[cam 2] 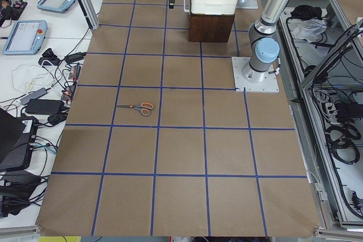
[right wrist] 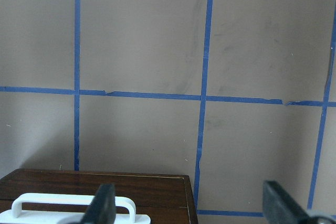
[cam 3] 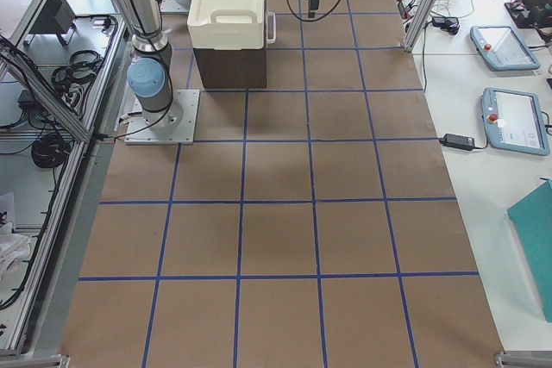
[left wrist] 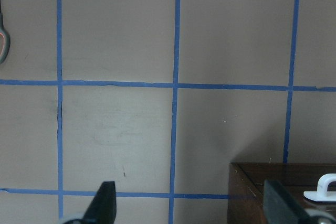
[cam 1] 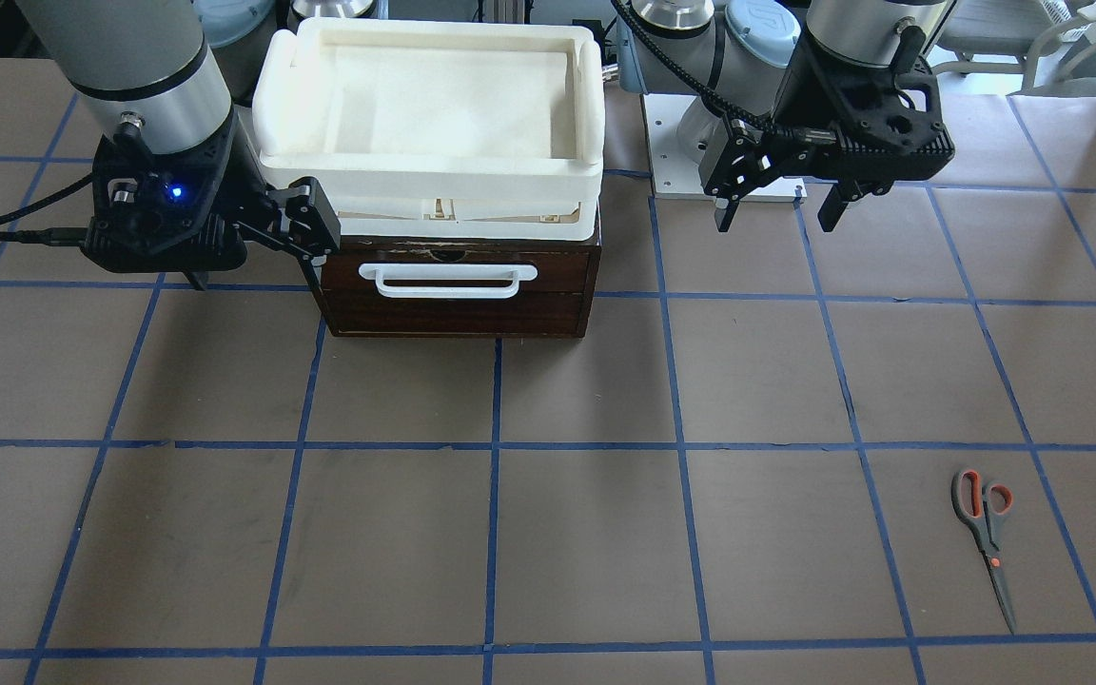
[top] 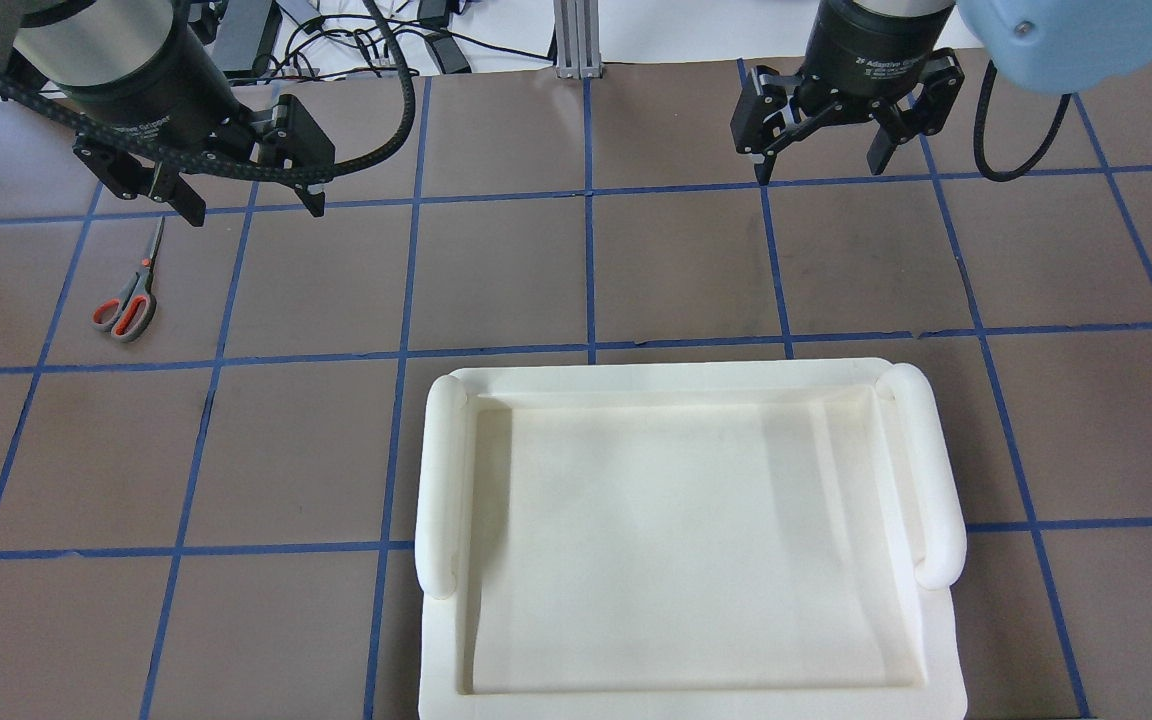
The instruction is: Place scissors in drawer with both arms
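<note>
In the front view the left gripper (cam 1: 776, 221) and the right gripper (cam 1: 258, 266) both hang spread and empty, one on each side of the shut drawer (cam 1: 458, 309). From overhead, the scissors (top: 126, 300) lie flat on the table (top: 686, 270), on the robot's left side.

Glossy dark wood drawer (cam 1: 458, 290), matt white foam tray (cam 1: 429, 114).

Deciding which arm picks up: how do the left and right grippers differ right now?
The left gripper hangs nearer to the scissors; the right gripper is far across the table from them. The right gripper's wrist view shows more of the handle on the drawer than the left gripper's. Both are open, empty and raised off the table.
</note>
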{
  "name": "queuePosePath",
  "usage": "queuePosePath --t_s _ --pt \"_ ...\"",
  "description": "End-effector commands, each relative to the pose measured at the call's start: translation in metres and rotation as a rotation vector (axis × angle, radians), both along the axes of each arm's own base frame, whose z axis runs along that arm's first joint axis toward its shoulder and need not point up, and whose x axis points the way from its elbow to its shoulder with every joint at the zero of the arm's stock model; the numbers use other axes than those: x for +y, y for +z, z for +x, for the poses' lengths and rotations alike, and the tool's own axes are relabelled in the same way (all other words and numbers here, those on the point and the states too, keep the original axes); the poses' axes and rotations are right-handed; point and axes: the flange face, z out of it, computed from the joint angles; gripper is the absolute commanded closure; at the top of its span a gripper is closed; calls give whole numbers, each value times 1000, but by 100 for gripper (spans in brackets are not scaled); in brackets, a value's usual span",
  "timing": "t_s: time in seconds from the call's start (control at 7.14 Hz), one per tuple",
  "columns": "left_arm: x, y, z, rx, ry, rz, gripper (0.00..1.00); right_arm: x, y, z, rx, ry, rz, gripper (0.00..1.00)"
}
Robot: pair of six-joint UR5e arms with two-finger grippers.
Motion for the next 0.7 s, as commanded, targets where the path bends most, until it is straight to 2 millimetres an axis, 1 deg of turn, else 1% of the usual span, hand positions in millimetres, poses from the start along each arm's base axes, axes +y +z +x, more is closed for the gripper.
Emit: queuePosePath --t_s 0.0,0.42,0.56 --pt "0 0 0 -1 1 1 0 1 -5 0 0 0 9 0" --pt "-1 0 3 -4 4 -3 0 0 -2 -1 -3 5 -3 0" --pt "-5 0 13 -3 1 -8 0 0 1 0 -6 6 -20 0"
